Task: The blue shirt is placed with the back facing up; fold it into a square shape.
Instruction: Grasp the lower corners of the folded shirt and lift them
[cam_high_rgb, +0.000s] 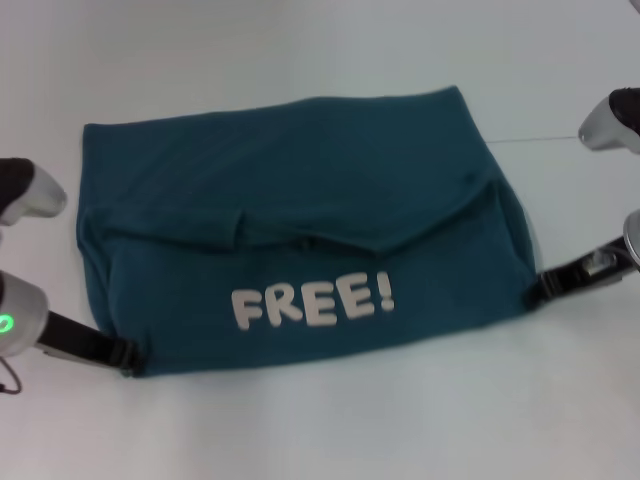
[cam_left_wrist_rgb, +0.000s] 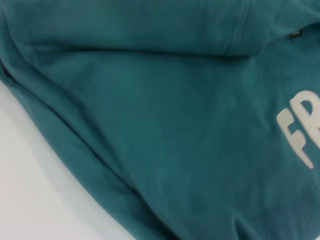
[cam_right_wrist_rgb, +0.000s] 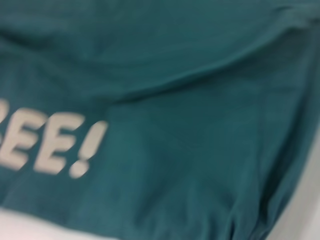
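Observation:
The blue shirt (cam_high_rgb: 300, 200) lies flat on the white table, its near part folded over so the pale letters "FREE!" (cam_high_rgb: 312, 302) face up. My left gripper (cam_high_rgb: 125, 355) reaches in low from the left and meets the shirt's near-left corner. On the other side, my right gripper (cam_high_rgb: 535, 290) touches the shirt's right edge close to the near-right corner. The left wrist view is filled with teal cloth (cam_left_wrist_rgb: 165, 130) and the start of the lettering. Cloth and the letters "EE!" (cam_right_wrist_rgb: 50, 145) fill the right wrist view.
The white table (cam_high_rgb: 320, 430) surrounds the shirt on all sides. Grey parts of the arms show at the left edge (cam_high_rgb: 30, 190) and the right edge (cam_high_rgb: 610, 120). A thin seam line (cam_high_rgb: 530, 140) crosses the table at the far right.

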